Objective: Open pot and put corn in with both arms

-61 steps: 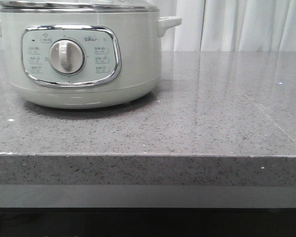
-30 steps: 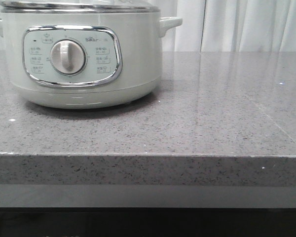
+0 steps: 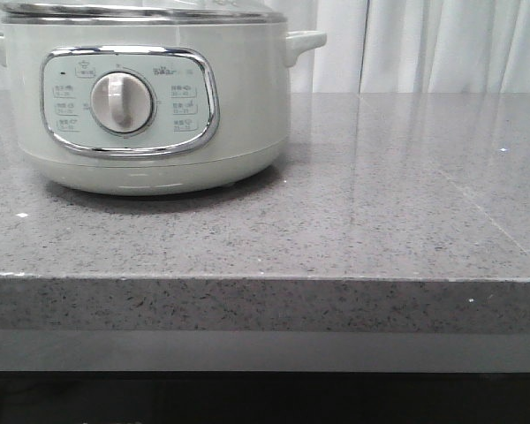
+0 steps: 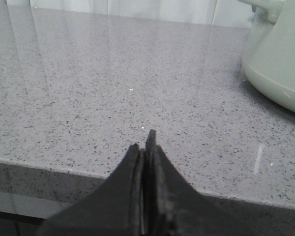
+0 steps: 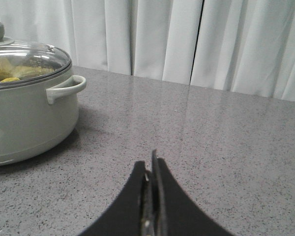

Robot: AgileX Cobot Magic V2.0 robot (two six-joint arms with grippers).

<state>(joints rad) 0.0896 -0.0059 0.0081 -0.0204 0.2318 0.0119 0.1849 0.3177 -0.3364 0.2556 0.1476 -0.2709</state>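
Note:
The pot (image 3: 247, 106), a pale green-white cooker with a chrome-framed dial panel, stands at the back left of the counter with its lid (image 3: 141, 11) on. In the right wrist view the pot (image 5: 24, 123) wears a glass lid (image 5: 24, 61), and a sliver of yellow inside, seemingly the corn (image 5: 10, 79), shows through it. My right gripper (image 5: 150, 160) is shut and empty, low over the counter, well apart from the pot's side handle (image 5: 66, 88). My left gripper (image 4: 143, 140) is shut and empty near the counter's front edge, the pot (image 4: 280, 64) off to one side.
The speckled grey stone counter (image 3: 380, 203) has a straight front edge (image 3: 265, 278) with a drop below it. White curtains (image 3: 442, 44) hang behind the counter. Neither arm shows in the front view.
In the front view the pot sits in the same place as one second ago. My left gripper has moved down and sideways and turned, still shut.

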